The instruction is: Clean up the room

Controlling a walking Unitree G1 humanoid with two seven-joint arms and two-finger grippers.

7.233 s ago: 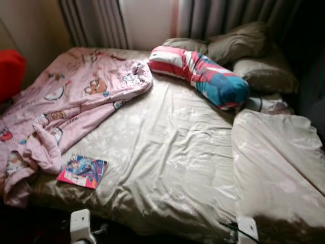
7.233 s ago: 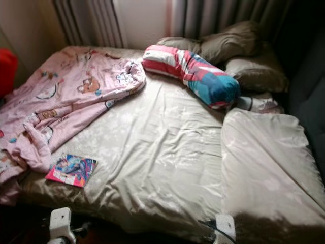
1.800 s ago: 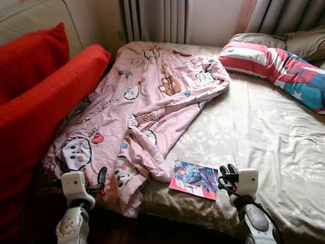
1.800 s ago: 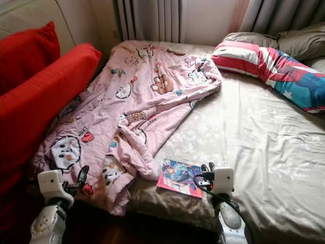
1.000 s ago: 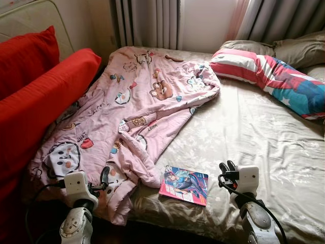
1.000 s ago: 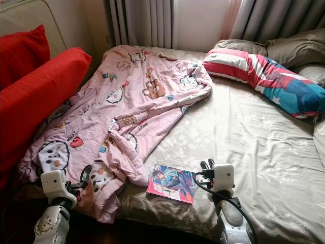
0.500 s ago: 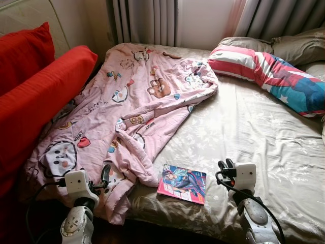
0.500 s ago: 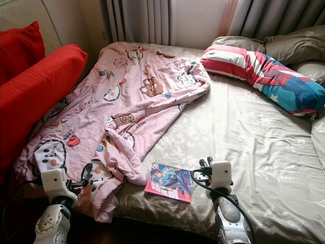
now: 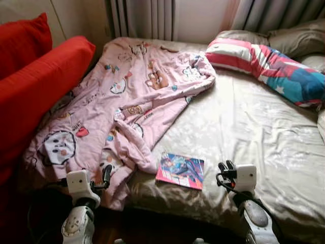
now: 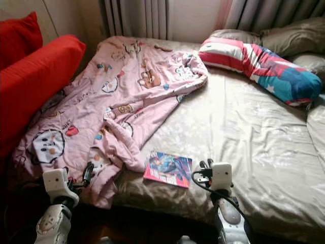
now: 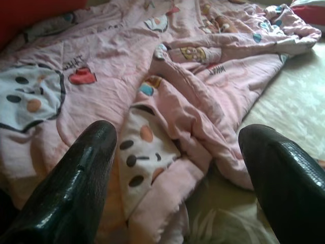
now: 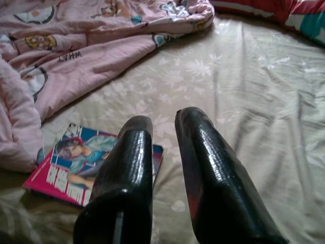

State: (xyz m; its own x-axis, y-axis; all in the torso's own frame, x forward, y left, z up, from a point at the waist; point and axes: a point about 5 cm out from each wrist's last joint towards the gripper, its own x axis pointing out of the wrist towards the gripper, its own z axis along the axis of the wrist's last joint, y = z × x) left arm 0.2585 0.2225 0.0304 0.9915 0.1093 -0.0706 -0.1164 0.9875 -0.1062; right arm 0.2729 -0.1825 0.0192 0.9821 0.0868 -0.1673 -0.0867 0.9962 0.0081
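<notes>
I judge the tidying barely begun: nothing on the bed (image 9: 244,132) looks put away yet. The pink cartoon blanket (image 9: 127,96) lies rumpled over the bed's left half, one corner spilling over the near edge, and the colourful book (image 9: 181,171) sits flat on the sheet near that edge, just beside the blanket's bunched fold. My right end effector (image 9: 225,166) hovers well above the sheet just to the right of the book, apart from it, its 2 fingers (image 12: 200,168) drawn close together with only a narrow gap and nothing between them. My left end effector (image 9: 106,174) is at the bed's near left corner, pointed at the hanging blanket corner, its 2 fingers (image 11: 76,178) spread wide and empty, the cloth not yet touched. The striped red, white and blue bolster (image 9: 269,63) lies askew at the head of the bed in front of the grey pillows (image 9: 289,40), and 2 red cushions (image 9: 35,81) stand along the left side. Still to do, as I read it: lifting the book off the bed, straightening or folding the blanket, and squaring up the bolster.
</notes>
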